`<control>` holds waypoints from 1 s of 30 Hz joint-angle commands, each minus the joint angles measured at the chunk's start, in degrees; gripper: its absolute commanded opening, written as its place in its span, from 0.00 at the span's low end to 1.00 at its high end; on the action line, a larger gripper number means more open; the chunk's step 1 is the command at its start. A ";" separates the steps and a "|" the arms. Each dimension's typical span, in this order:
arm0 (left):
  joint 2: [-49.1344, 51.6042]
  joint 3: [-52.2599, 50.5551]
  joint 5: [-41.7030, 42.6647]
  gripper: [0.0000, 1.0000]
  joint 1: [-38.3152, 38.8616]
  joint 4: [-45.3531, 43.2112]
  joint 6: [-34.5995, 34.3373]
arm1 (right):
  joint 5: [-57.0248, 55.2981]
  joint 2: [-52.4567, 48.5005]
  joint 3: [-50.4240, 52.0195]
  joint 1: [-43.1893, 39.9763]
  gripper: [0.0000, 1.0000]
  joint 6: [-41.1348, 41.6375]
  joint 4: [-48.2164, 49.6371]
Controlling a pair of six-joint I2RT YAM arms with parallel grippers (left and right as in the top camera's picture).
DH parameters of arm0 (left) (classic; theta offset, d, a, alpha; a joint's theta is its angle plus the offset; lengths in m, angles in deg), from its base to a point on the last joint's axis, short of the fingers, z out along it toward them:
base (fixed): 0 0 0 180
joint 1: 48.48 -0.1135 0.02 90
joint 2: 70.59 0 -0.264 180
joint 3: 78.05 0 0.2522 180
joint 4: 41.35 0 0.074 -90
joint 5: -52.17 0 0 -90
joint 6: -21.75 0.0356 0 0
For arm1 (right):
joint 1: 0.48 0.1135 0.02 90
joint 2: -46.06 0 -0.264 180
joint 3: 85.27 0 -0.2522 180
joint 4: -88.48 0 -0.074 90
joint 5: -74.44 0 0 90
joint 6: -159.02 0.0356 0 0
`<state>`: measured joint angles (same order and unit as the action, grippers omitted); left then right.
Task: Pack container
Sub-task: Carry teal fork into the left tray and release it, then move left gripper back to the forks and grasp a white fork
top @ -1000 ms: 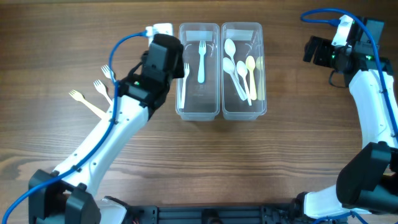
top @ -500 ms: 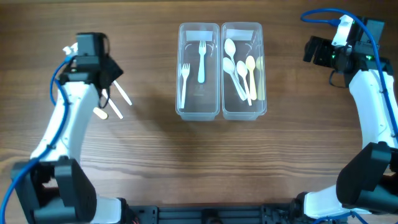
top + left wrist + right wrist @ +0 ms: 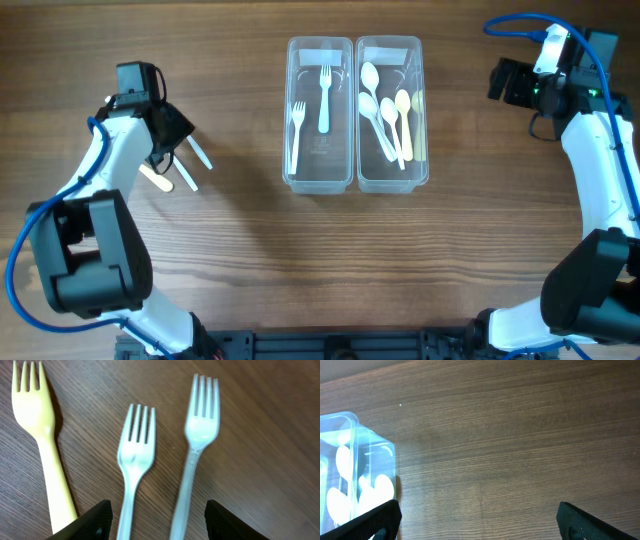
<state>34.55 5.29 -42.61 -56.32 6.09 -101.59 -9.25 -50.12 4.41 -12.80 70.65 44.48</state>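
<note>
The clear twin container (image 3: 322, 183) stands at the table's middle back. Its left tub holds a blue fork (image 3: 324, 95) and a white fork (image 3: 296, 130). Its right tub (image 3: 393, 183) holds several spoons (image 3: 385, 115). My left gripper (image 3: 172, 140) is open and empty, low over three loose forks on the table. These are a yellow fork (image 3: 42, 445), a pale blue fork (image 3: 134, 460) and a white fork (image 3: 197, 445), and the two pale handles run between the fingers (image 3: 160, 527). My right gripper (image 3: 500, 80) is open and empty (image 3: 480, 525), to the right of the container (image 3: 370, 460).
The loose forks' handles (image 3: 186, 178) show beside the left gripper in the overhead view. Bare wooden table (image 3: 320, 260) lies in front of the container. The right arm's base and cables stand at the far right.
My left arm has swung from the container's left tub out to the loose forks on the left and settled lower over them. The right arm has not moved.
</note>
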 commanded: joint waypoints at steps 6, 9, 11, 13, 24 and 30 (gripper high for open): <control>4.81 -0.20 0.24 0.62 -3.96 0.20 0.07 | -0.37 0.76 -0.74 0.24 1.00 -0.52 0.15; 5.31 -0.20 0.33 0.62 -4.57 -0.17 0.09 | -0.37 0.76 -0.74 0.24 1.00 -0.52 0.15; 5.44 -0.20 0.96 0.62 -4.55 -0.61 0.37 | -0.37 0.76 -0.74 0.24 1.00 -0.55 0.15; 5.44 -0.20 2.43 0.61 -4.48 -1.38 1.84 | -0.37 0.76 -0.74 0.24 1.00 -0.55 0.15; 5.46 -0.22 4.33 0.62 -4.00 -3.89 2.01 | -0.37 0.76 -0.74 0.24 1.00 -0.55 0.15; 6.03 -0.24 4.31 0.62 -4.00 -4.52 2.03 | -0.37 0.76 -0.74 0.24 1.00 -0.55 0.15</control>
<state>39.25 5.29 -39.35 -60.56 2.31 -100.45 -9.25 -50.12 4.41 -12.80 70.65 44.48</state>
